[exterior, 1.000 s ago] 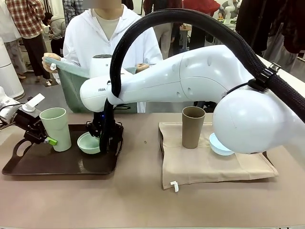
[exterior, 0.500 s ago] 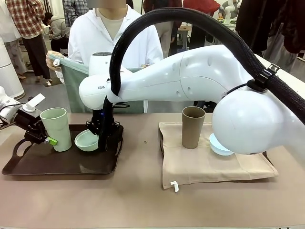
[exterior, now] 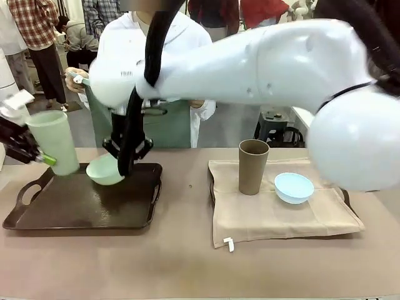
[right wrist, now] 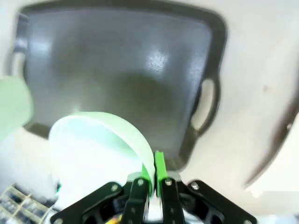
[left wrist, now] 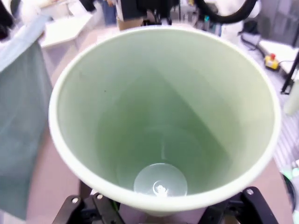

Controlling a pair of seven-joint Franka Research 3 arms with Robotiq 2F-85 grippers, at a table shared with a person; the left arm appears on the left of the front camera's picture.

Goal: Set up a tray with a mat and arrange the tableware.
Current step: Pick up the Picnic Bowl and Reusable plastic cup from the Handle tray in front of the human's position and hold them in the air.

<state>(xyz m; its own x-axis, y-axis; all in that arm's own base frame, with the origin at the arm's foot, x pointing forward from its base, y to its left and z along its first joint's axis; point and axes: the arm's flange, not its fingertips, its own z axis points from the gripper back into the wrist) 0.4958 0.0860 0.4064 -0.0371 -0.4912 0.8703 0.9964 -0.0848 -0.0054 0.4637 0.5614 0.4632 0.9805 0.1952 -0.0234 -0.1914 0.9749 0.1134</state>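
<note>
Our left fingers [exterior: 46, 160] clasped a tall pale green plastic cup [exterior: 55, 140]. Our right fingers [right wrist: 160, 170] pinched a small pale green bowl [exterior: 101, 172] by its rim.

The pale green cup [exterior: 55, 140] hangs tilted over the dark tray's [exterior: 81, 209] left end, the pale green bowl [exterior: 103, 170] tipped above its far side. The brown cup [exterior: 252, 166] and light blue bowl [exterior: 294, 187] stand on the beige mat [exterior: 275, 220].

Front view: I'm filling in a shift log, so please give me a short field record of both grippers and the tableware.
left gripper: grips pale green cup, held in the air
right gripper: shut on pale green bowl at its rim, above dark tray
brown cup: upright on beige mat
light blue bowl: on the mat, right of brown cup
</note>
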